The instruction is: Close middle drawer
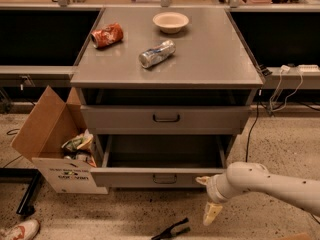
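Observation:
The middle drawer [150, 178] is a wide, shallow grey drawer, pulled far out of the cabinet, and its inside looks empty. Its plain front has a small dark loop handle [165, 179] at centre. The taller-fronted top drawer [166, 118] sits above it, nearly shut. The lowest drawer is hidden under the open one. My gripper [207, 198], on a white arm coming in from the right, is at the right end of the middle drawer's front. It is open and holds nothing: one cream finger [202, 180] is next to the drawer front, and the other points down toward the floor.
On the cabinet top [210, 59] lie a crushed red can [106, 35], a silver can [157, 53] and a bowl [170, 21]. A cardboard box [50, 134] with trash stands at the left. A black tool [172, 230] and a shoe [17, 230] lie on the floor. A cable [252, 129] hangs at the right.

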### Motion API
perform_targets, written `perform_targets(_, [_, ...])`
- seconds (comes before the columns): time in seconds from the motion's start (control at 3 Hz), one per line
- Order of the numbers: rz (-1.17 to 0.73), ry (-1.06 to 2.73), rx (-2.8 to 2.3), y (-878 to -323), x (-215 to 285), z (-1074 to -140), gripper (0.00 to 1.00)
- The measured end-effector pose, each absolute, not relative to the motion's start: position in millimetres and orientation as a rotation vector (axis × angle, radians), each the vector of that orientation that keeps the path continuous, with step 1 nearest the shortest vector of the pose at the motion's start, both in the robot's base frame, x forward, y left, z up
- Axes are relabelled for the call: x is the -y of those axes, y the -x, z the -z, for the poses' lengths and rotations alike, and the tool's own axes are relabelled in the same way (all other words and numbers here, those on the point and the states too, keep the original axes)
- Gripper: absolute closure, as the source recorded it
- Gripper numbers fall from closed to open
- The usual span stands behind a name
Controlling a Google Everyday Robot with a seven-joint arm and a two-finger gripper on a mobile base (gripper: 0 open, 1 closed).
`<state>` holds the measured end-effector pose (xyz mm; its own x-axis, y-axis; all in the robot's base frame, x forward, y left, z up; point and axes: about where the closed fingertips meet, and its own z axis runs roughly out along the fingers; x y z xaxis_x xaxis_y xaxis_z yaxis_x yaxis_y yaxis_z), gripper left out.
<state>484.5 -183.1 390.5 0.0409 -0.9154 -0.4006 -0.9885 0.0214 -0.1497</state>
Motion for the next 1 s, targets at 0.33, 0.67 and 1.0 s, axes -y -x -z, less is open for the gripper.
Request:
perform_targets(0.33, [-0.251, 1.945, -1.926, -485.0, 182.6, -389.5, 0.0])
perform_targets(0.67, [-0.23, 1.963, -1.945, -486.7, 181.2, -386.3, 0.0])
perform_targets(1.0, [-0.171, 1.997, -1.943, -496.5, 179.9, -383.3, 0.19])
